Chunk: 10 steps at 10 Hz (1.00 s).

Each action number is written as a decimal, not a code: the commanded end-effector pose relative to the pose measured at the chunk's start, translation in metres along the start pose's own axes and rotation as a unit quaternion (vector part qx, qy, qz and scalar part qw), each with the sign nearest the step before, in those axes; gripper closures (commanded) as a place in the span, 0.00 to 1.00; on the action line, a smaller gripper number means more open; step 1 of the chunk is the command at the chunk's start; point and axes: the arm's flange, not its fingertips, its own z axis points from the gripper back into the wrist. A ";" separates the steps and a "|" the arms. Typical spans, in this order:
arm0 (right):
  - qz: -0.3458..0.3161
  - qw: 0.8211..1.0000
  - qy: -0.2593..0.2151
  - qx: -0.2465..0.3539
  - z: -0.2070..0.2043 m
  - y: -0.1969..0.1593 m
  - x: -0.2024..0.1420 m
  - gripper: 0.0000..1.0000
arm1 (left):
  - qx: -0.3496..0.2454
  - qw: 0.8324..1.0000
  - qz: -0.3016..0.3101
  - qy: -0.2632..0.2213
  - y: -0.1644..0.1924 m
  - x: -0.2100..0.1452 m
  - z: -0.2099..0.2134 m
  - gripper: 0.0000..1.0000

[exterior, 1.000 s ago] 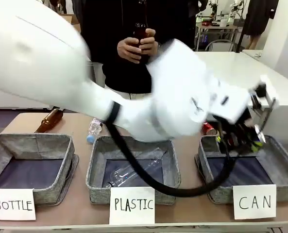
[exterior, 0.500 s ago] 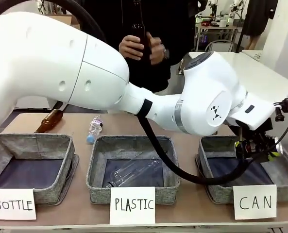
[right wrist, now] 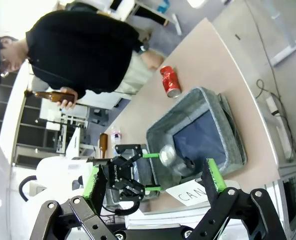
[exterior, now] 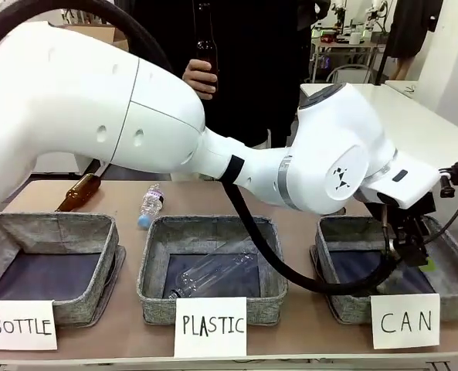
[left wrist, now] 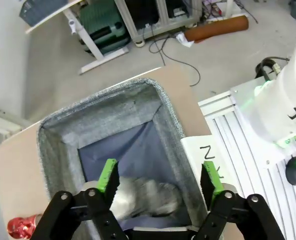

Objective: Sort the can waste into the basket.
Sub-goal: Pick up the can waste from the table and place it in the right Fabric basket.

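Left gripper (exterior: 408, 246) over CAN basket (exterior: 344, 297), lower right of frame.
Jaws spread wide, empty; silver can (left wrist: 143, 197), blurred, inside basket beneath. Red can (right wrist: 169, 81) lies on table beside basket. Right gripper (right wrist: 152, 175) wide, empty.

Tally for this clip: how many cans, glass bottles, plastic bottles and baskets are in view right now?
Cans: 2 (red can, silver can)
Glass bottles: 2 (table bottle, hand-held bottle)
Plastic bottles: 2 (small bottle, basketed bottle)
Baskets: 3 (BOTTLE basket, PLASTIC basket, CAN basket)
Total: 9
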 end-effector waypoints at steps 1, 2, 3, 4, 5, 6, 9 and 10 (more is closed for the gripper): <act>0.002 1.000 -0.012 0.001 0.006 -0.002 -0.002 0.00 | -0.004 1.000 0.009 0.003 0.003 0.004 0.002 0.00; 0.002 1.000 -0.012 0.001 0.006 -0.002 -0.002 0.00 | -0.001 1.000 0.006 0.006 0.003 0.004 0.003 0.00; 0.002 1.000 -0.012 0.001 0.006 -0.002 -0.002 0.00 | -0.001 1.000 0.009 0.006 0.003 0.004 0.003 0.00; 0.002 1.000 -0.012 0.001 0.006 -0.002 -0.002 0.00 | 0.000 1.000 0.009 0.008 0.003 0.003 0.005 0.00; 0.002 1.000 -0.012 0.001 0.006 -0.002 -0.002 0.00 | 0.001 1.000 0.011 0.015 0.003 0.003 0.014 0.00; 0.002 1.000 -0.012 0.001 0.006 -0.002 -0.002 0.00 | -0.015 0.998 0.039 0.039 0.000 0.003 0.042 0.00; 0.002 1.000 -0.012 0.001 0.006 -0.002 -0.002 0.00 | -0.010 0.982 0.162 0.095 -0.032 -0.060 0.249 0.00; 0.002 1.000 -0.012 0.001 0.006 -0.002 -0.002 0.00 | 0.036 0.968 0.223 0.111 -0.037 -0.100 0.311 0.00</act>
